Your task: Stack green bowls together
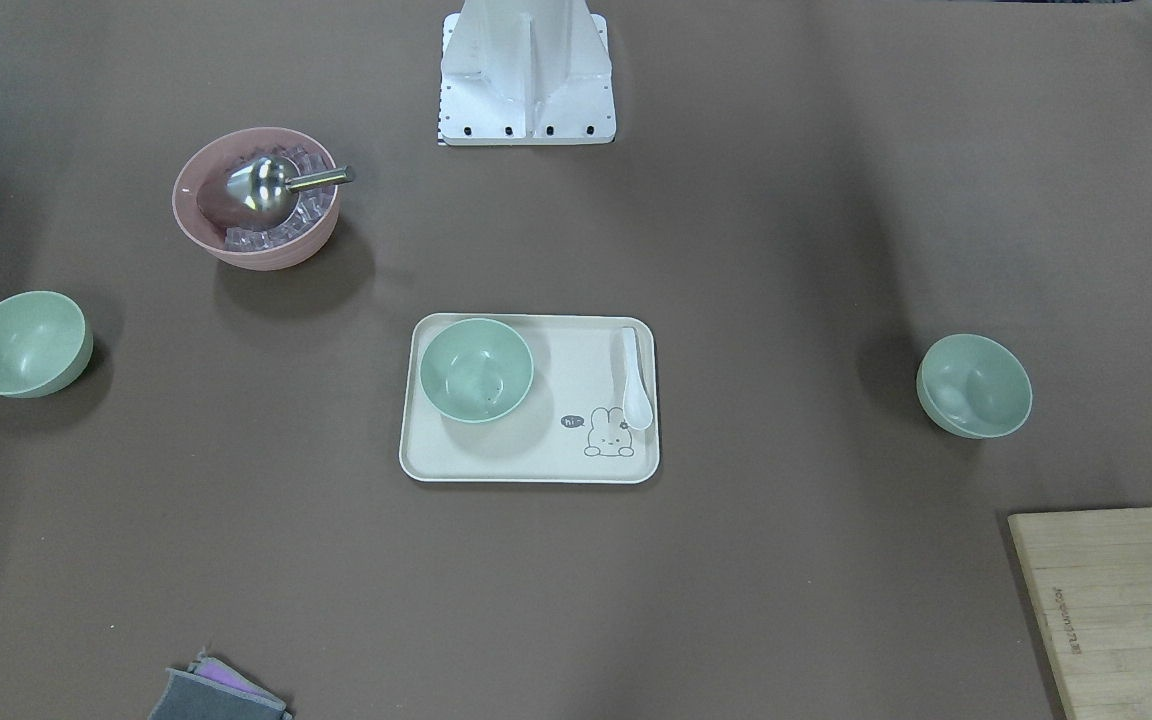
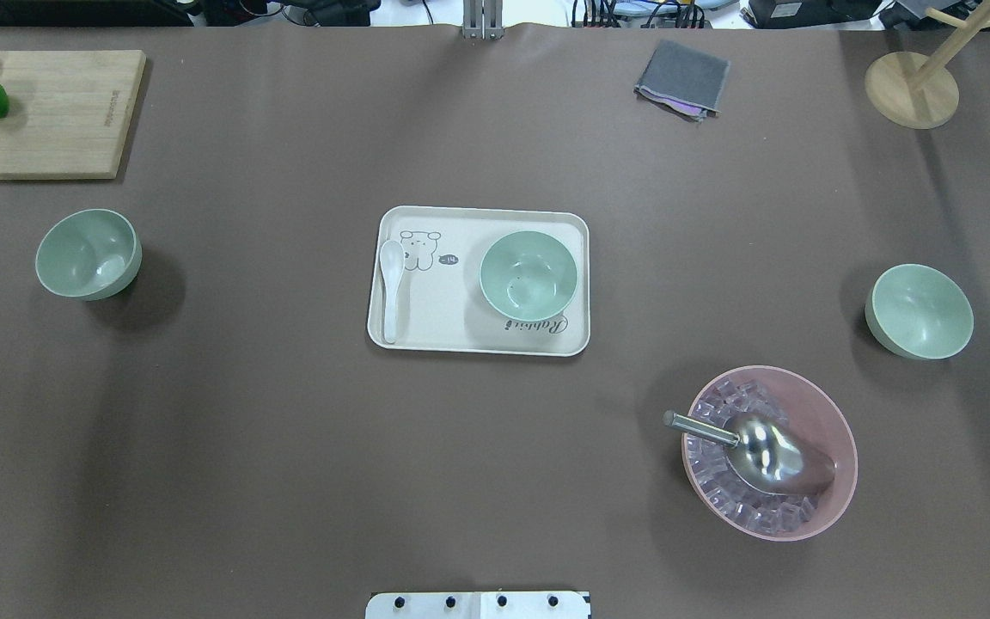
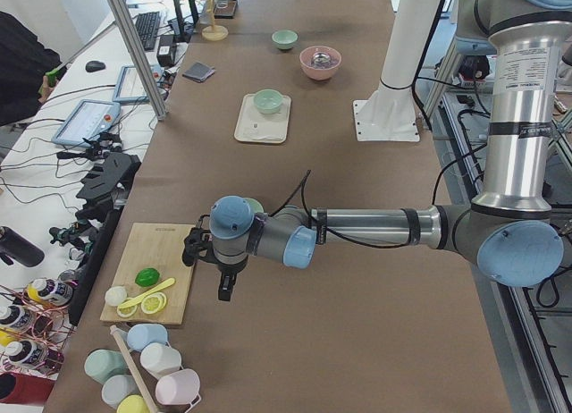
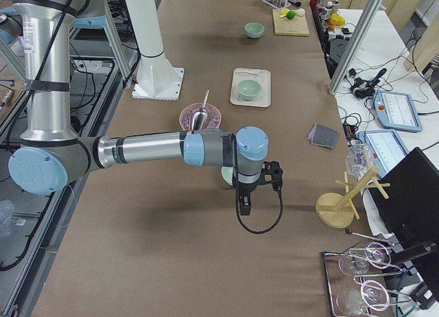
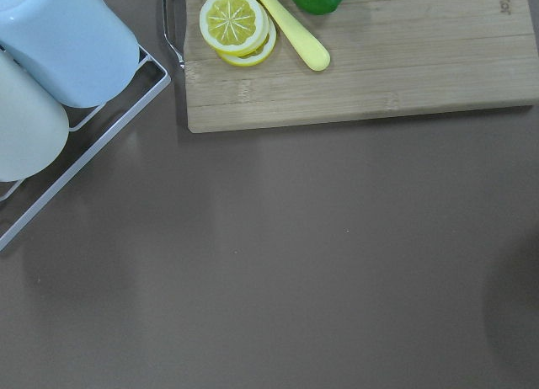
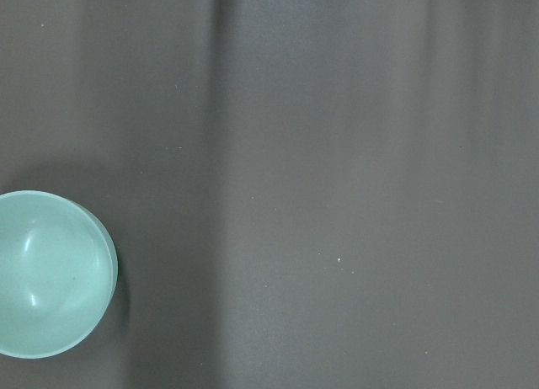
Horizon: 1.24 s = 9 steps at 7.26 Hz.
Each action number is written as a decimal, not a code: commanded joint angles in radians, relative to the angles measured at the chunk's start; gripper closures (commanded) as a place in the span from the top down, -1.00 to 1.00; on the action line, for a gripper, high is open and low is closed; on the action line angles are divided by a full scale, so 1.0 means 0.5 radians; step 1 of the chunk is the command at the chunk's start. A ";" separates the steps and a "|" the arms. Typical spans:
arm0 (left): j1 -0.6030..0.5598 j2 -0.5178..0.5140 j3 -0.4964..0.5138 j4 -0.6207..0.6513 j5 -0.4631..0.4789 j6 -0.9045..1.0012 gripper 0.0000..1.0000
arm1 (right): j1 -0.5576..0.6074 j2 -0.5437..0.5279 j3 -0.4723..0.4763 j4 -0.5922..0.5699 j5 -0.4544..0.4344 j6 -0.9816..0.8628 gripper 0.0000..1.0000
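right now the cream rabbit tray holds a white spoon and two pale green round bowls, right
No: the cream rabbit tray holds the white spoon and only one pale green round bowl; the overhead view shows the left bowl and right bowl off it.

Mint-green, upright, empty, unstacked: centre bowl (image 2: 528, 275) on tray (image 2: 439, 325); left bowl (image 2: 88, 254) & right bowl (image 2: 919, 310) well apart at sides.

A long table (image 2: 289, 447) covered in matte brown sheeting fills the overhead view. It is evenly lit from above, and soft shadows are cast on it. In the exterior left view, a pale side bench (image 3: 36, 189) strewn with cables, a tablet (image 3: 88, 122) and a keyboard (image 3: 147, 25) is seen along the left edge, behind a slanted aluminium post (image 3: 136, 51).
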 commanded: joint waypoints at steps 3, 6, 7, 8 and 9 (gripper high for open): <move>0.003 0.008 -0.077 0.006 0.007 0.000 0.95 | 0.000 0.000 -0.001 0.001 0.002 0.001 1.00; 0.000 0.032 -0.058 0.004 0.007 0.018 0.95 | 0.000 0.000 -0.001 0.001 0.002 -0.002 1.00; 0.000 0.090 -0.068 -0.012 0.010 0.027 0.95 | 0.000 0.000 -0.004 0.001 0.002 -0.002 1.00; 0.000 0.093 -0.065 -0.058 0.013 0.027 0.95 | 0.000 -0.003 -0.004 0.001 0.002 -0.002 1.00; 0.000 0.087 -0.065 -0.064 0.010 0.027 0.95 | 0.000 -0.003 -0.004 0.001 0.002 0.001 1.00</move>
